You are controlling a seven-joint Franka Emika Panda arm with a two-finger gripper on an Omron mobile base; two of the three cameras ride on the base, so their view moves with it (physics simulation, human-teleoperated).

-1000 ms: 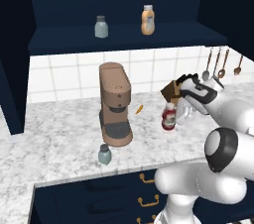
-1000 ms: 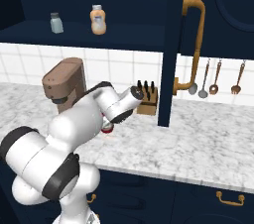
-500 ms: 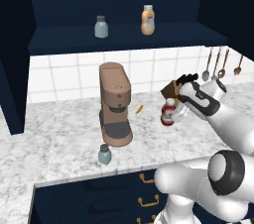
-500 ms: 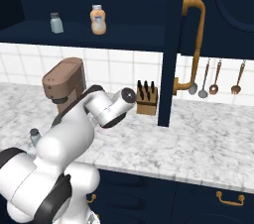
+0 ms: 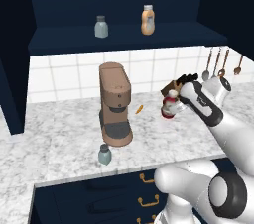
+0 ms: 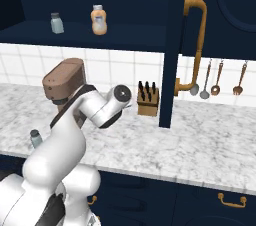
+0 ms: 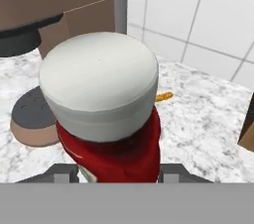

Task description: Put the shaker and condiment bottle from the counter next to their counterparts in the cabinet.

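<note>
Up on the cabinet shelf [image 5: 124, 39] stand the second shaker [image 5: 101, 26] and tan bottle [image 5: 147, 20]. Below, the shaker [image 5: 104, 154] sits on the worktop [image 5: 59, 134] before the coffee machine [image 5: 115, 104]. Rightward, the outstretched arm's gripper [image 5: 174, 105] pinches the red bottle [image 5: 169, 107] aloft, its fingertips hidden.

The arm rises from the base, bends at the elbow and extends forward above the worktop [image 5: 59, 134]. The gripper [image 5: 173, 105] is tilted sideways, its fingers [image 7: 64, 172] closed on the condiment bottle [image 5: 169, 107], which is held clear of the worktop.
</note>
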